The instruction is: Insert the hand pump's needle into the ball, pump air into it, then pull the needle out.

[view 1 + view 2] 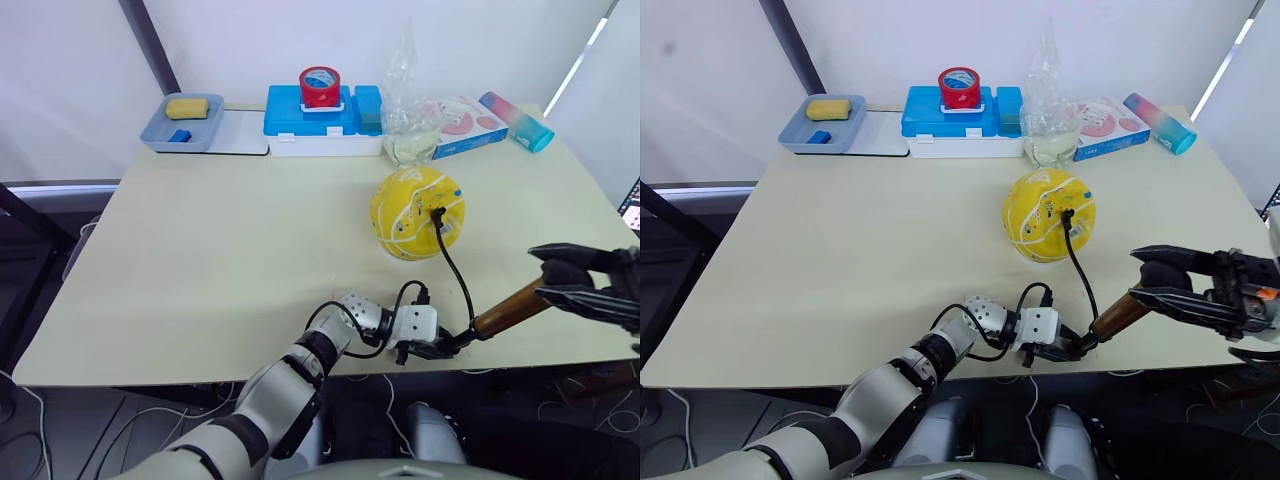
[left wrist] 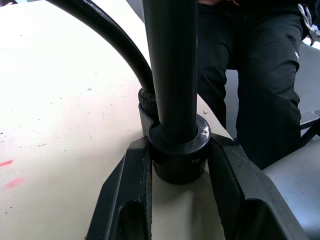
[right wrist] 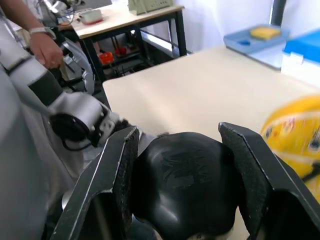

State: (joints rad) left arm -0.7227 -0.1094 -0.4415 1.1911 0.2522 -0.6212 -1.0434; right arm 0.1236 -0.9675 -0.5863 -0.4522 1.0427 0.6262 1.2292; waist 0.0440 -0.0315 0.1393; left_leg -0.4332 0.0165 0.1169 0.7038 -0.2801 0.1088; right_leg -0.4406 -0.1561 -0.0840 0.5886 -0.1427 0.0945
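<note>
Nearest the camera, at the front edge of the pale beige worktop (image 1: 200, 260), the left end effector (image 1: 425, 350) was clamped narrowly around the black end cap at the hose end of the short gold-bronze hand pump (image 1: 505, 312). From there the pump's barrel slanted up to the right, where the right end effector (image 1: 1160, 280) gripped the black knob of its handle between two fingers (image 3: 117, 170). A thin black hose (image 1: 455, 275) curved from the pump's lower end to the needle's small black fitting (image 1: 437, 213), seated in the yellow ball (image 1: 415, 212) with white seams, mid-worktop.
</note>
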